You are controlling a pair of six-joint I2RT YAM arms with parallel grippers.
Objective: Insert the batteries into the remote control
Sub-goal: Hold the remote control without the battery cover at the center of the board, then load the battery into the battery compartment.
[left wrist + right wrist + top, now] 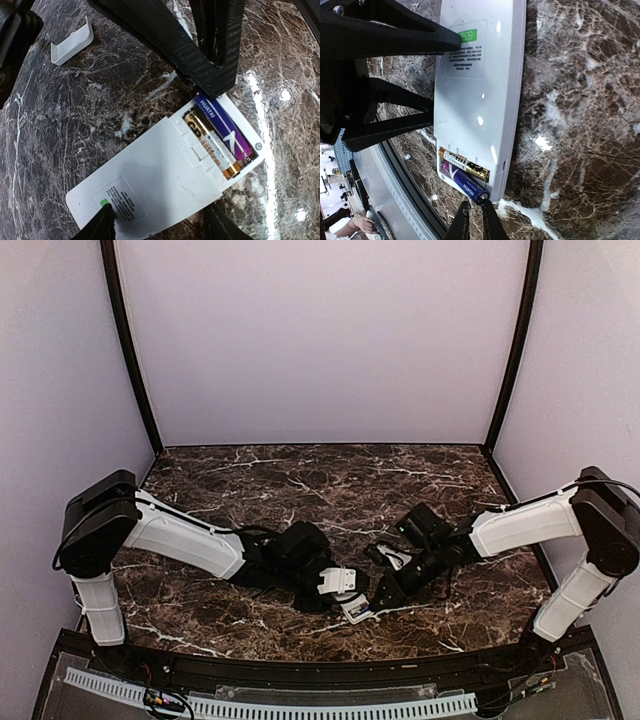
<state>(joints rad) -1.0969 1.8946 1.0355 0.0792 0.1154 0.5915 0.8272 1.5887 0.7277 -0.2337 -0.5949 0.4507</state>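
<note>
Close to the table's (pixel 300 490) front edge, right pincer (pixel 475 206) crowds the remote control (pixel 480 90).

The white remote control (pixel 150 185) lies back-up on the marble tabletop (pixel 75 125), compartment open; a gold-and-black battery (pixel 212 147) and a purple battery (pixel 226 134) lie side by side inside.
</note>
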